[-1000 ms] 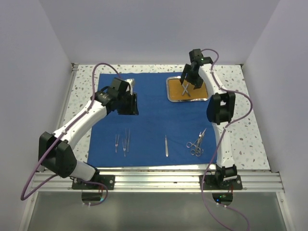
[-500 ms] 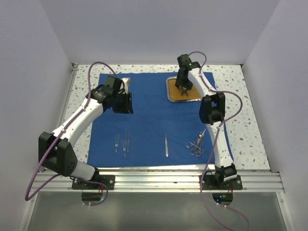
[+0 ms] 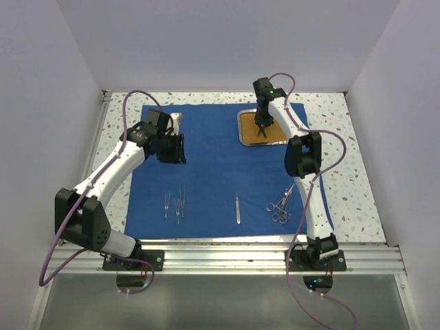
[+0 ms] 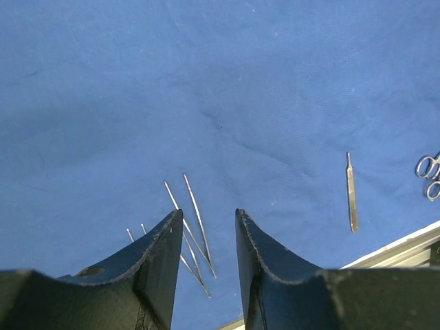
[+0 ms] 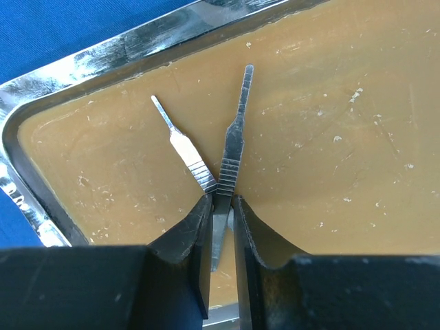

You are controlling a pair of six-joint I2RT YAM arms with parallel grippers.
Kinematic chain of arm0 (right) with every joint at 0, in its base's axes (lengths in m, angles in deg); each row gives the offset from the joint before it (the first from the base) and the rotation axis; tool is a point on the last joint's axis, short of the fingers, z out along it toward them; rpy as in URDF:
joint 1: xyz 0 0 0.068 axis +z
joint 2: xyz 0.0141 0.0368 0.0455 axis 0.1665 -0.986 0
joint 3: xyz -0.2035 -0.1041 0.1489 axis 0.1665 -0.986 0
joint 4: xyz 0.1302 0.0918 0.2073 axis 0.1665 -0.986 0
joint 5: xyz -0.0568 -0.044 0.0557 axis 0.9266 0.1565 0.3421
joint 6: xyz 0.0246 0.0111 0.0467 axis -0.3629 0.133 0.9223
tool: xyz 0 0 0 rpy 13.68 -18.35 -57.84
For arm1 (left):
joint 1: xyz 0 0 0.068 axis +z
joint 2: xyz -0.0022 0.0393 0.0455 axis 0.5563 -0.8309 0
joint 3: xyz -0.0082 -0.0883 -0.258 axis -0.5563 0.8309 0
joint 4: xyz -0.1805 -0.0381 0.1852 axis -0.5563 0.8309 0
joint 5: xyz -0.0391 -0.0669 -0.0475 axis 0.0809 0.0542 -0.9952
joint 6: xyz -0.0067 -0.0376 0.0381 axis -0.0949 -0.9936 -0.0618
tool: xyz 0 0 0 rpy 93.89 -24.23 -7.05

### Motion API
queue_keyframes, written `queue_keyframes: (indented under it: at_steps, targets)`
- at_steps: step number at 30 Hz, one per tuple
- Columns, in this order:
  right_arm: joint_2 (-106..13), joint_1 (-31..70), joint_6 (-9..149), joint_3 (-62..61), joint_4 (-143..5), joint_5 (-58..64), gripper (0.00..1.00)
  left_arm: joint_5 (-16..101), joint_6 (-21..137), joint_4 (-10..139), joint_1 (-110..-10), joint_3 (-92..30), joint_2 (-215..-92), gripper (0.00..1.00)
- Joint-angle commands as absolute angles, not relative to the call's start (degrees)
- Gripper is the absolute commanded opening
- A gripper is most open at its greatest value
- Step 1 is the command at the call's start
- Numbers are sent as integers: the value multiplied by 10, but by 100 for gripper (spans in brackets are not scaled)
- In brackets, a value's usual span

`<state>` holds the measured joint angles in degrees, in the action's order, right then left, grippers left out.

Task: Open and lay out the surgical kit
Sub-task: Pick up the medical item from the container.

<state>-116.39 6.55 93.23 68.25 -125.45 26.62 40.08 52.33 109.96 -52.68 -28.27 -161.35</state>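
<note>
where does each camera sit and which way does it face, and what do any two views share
Top external: above and behind the bases, looking down on the blue cloth, tray and both whole arms.
Left wrist: on the left arm, looking down at the cloth's near part; its open left gripper shows.
Right wrist: just above the tray; the right gripper pinches one scalpel handle crossing a second handle.
Shared: top external and left wrist both show the tweezers and the lone handle.
</note>
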Motion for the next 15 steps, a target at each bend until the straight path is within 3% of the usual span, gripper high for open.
queue_keyframes:
  at_steps: [1, 15]
  targets:
    - [-1179, 66, 932, 678, -1272, 283, 3, 388, 541, 1088, -524, -281, -1610, 40]
    - [-1069, 58, 911, 663, -1272, 281, 0, 383, 529, 1086, -523, -295, -1612, 38]
